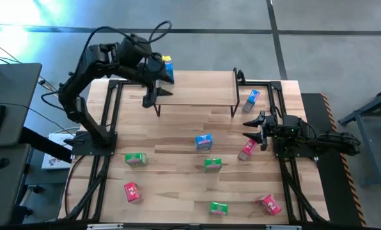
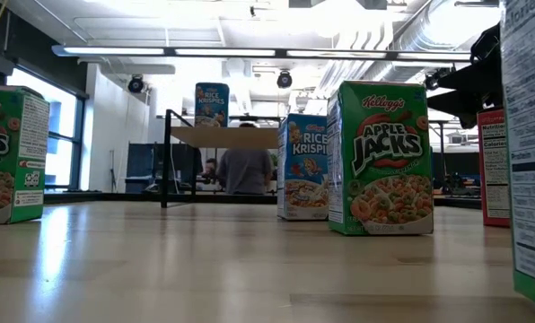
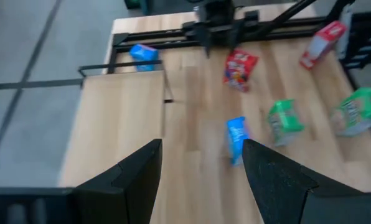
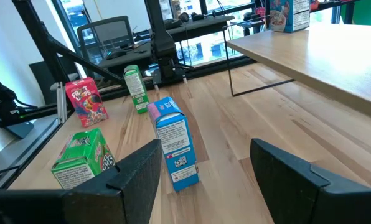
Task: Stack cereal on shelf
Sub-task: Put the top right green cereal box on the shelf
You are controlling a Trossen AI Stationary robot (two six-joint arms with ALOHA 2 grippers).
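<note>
1. Your left gripper (image 1: 157, 97) hangs over the shelf's (image 1: 197, 89) left end, fingers apart and empty; its wrist view looks down past them mainly at the table and its boxes.
2. Only the high view shows you all nine boxes: one blue box (image 1: 167, 69) is at the shelf's left end, and eight are on the table (image 1: 171, 166).
3. The low view cuts off the box at its right edge (image 2: 532, 135).
4. Your right gripper (image 1: 256, 126) waits at the right side, fingers apart, beside a red box (image 1: 247, 149).
</note>
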